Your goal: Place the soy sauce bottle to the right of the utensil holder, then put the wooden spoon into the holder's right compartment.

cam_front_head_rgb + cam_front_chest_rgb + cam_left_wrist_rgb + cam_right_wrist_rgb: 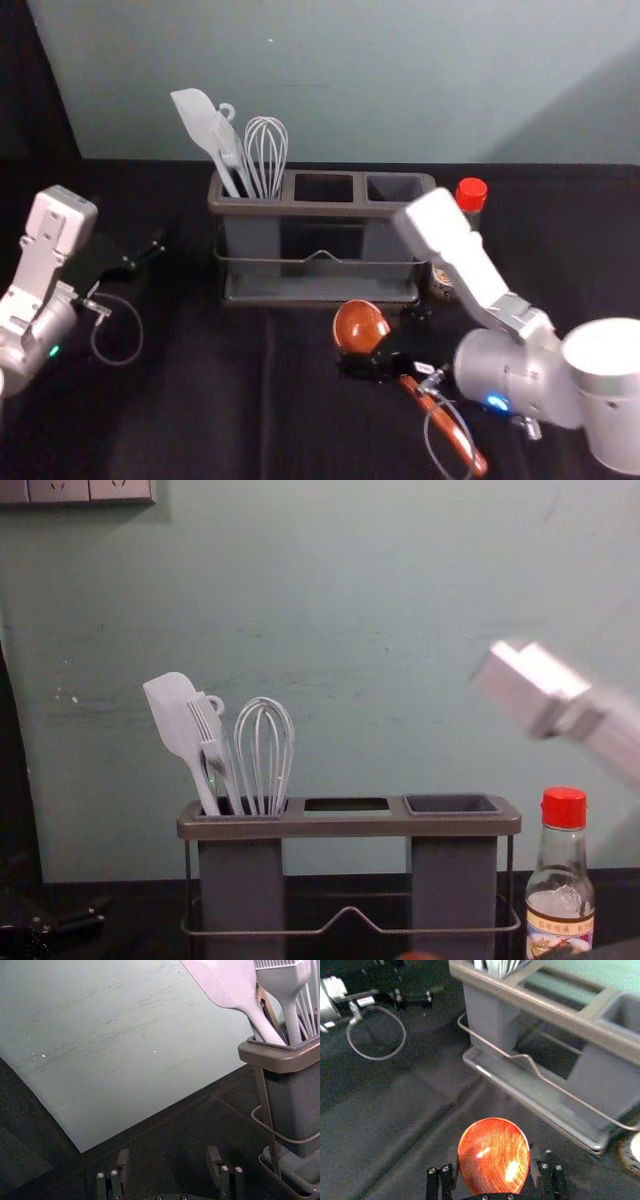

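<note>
In the head view the wooden spoon (360,326) is held above the dark cloth before the utensil holder (320,297), its handle slanting toward the right front. My right gripper (385,366) is closed on the spoon's bowl; in the right wrist view the right gripper (494,1172) has the spoon bowl (494,1155) held between its fingers. The soy sauce bottle (561,880), red-capped, stands upright just right of the holder (350,825). The holder's right compartment (452,804) is empty. My left gripper (143,252) is parked open left of the holder; the left wrist view shows the left gripper (168,1165) holding nothing.
A white spatula (172,712), a brush (212,730) and a whisk (264,745) stand in the holder's left compartment. Behind the holder rises a pale green wall (350,80). The right forearm (515,365) extends close to the bottle.
</note>
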`<state>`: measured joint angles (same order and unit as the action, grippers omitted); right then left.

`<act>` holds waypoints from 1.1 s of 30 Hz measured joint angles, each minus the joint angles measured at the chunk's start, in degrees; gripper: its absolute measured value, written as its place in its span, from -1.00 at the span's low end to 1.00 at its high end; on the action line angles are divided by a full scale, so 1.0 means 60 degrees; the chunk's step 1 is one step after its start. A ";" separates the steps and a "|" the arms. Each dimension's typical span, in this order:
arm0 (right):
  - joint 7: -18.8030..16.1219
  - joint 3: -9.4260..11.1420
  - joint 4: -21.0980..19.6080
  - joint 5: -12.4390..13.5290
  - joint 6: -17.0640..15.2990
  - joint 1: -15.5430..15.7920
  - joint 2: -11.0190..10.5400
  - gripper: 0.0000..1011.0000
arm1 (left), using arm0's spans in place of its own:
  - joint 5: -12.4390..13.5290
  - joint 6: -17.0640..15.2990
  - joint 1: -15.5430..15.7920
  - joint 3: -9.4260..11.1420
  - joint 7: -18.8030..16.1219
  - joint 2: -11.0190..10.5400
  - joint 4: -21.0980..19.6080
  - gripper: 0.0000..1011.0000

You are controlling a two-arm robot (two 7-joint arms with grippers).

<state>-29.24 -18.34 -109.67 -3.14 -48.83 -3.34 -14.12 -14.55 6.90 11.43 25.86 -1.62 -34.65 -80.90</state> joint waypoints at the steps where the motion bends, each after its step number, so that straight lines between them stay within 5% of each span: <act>1: 0.0000 0.0107 -0.0158 0.0061 0.0088 0.0130 -0.0055 0.66 | 0.0001 0.0000 0.0000 0.0000 0.0000 0.0000 0.0000 0.98; 11: 0.0385 0.1725 -0.1842 0.0773 0.2060 0.1909 -0.0527 0.66 | 0.0000 0.0000 0.0001 0.0000 0.0000 0.0000 0.0000 0.98; 16: 0.0563 0.2401 -0.2153 0.1182 0.3795 0.2689 -0.0550 0.66 | 0.0000 0.0000 0.0001 0.0000 0.0000 0.0000 0.0000 0.98; 28: 0.0764 0.2926 -0.1754 0.1965 0.8606 0.3561 -0.0111 0.66 | 0.0000 0.0000 0.0000 0.0000 0.0000 0.0000 0.0000 0.98; 33: 0.0792 0.2931 -0.1508 0.2152 0.9922 0.3693 -0.0001 0.66 | 0.0000 0.0000 0.0000 0.0000 0.0000 0.0000 0.0000 0.98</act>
<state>-24.49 -0.76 -118.72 9.77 10.70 18.82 -14.13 -14.55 6.90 11.43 25.86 -1.62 -34.65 -80.90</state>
